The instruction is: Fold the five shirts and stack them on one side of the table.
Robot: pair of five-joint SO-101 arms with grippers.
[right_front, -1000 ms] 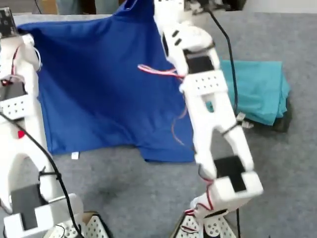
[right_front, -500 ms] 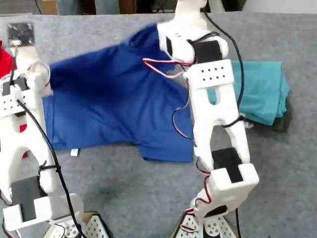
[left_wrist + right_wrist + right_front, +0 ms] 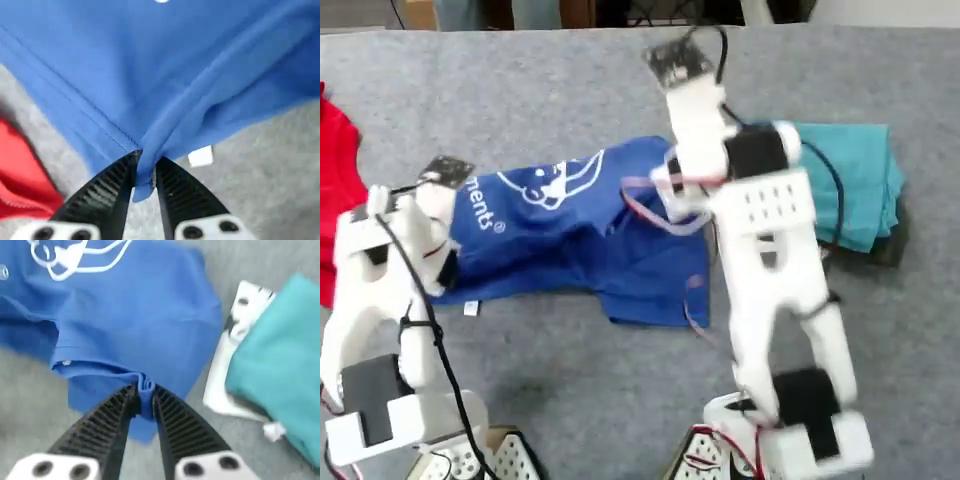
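One blue shirt (image 3: pixel 570 235), centre of table (image 3: pixel 520 90), just doubled over: far edge dragged toward 6 o'clock, print up. Folded teal shirt (image 3: pixel 845 190) at 3 o'clock. Clamped on blue hem: left gripper (image 3: pixel 143 169), right gripper (image 3: pixel 145 390). First fold looks nearly done.

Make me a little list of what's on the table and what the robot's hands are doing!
blue shirt: lying doubled over on the grey table, white print facing up
left gripper: shut on a fold at the blue shirt's edge
right gripper: shut on another fold at the blue shirt's edge
teal shirt: folded, at the table's side by the right arm
red shirt: at the opposite side, by the left arm, partly out of frame
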